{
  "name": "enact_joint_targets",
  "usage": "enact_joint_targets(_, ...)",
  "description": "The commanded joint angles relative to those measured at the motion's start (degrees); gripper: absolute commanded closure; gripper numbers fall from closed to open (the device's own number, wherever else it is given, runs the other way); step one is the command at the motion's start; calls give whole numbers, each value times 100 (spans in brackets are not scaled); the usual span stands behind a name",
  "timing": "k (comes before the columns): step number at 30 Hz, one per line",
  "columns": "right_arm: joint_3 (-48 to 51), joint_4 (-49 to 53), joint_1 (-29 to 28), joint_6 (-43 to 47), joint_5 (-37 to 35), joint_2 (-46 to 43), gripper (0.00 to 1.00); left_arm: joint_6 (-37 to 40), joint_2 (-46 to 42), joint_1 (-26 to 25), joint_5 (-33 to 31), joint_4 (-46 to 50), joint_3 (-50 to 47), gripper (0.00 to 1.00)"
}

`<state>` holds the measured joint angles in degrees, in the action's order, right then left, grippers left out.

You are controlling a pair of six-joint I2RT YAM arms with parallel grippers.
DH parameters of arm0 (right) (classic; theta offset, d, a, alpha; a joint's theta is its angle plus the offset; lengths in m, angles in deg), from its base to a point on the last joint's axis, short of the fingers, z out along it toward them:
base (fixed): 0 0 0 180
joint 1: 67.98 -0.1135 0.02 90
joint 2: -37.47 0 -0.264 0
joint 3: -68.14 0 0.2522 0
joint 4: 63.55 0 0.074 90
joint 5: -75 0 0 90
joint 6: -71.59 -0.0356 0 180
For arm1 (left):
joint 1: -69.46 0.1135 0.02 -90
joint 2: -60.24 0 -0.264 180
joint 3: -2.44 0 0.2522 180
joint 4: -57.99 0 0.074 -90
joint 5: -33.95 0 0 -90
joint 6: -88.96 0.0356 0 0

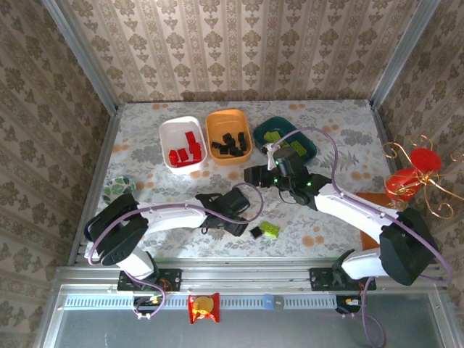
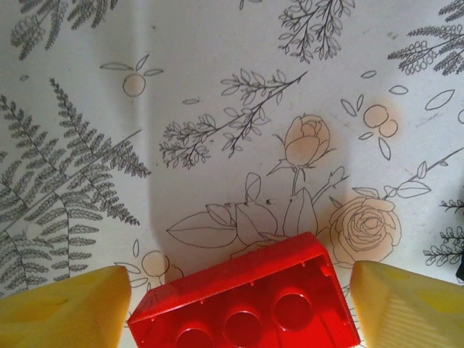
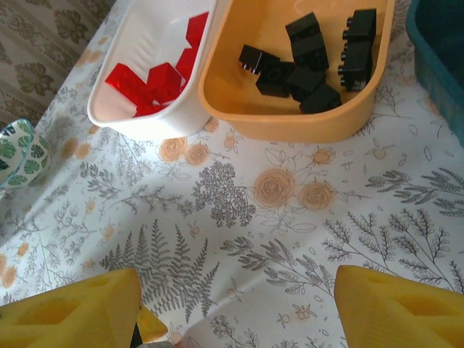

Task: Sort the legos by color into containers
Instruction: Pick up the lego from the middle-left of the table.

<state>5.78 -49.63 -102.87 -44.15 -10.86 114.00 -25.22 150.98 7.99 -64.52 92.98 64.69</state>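
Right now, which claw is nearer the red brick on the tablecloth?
Left. The left claw straddles the red brick; the right claw sits away, near the orange tray.

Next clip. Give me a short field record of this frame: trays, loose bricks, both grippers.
white tray: red legos
orange tray: black legos
teal tray: lime green legos
loose: one black brick, one lime green brick, side by side
left gripper: straddles a red brick; contact unclear
right gripper: open, nothing held, facing the trays
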Motion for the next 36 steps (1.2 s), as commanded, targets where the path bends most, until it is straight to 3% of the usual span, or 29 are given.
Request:
enact_joint_targets(1,139,14,69,-43,-200,-168,28,-80,195,-36,-63,214,152,23)
enact_joint_targets(10,191,20,167,-54,-146,-187,27,-217,332,-33,88,321,-8,19)
enact_joint_targets(18,185,40,211,-99,-176,-151,27,-184,193,-31,40,268,-81,41)
enact_joint_targets(25,167,88,254,-112,-178,-147,27,-65,-174,81,-101,407,109,45)
enact_joint_targets(29,184,87,263,-116,-180,-173,27,143,-567,561,-215,414,284,45)
enact_joint_targets(36,280,56,273,-158,-188,-192,27,725,-869,2039,-590,92,1038,43)
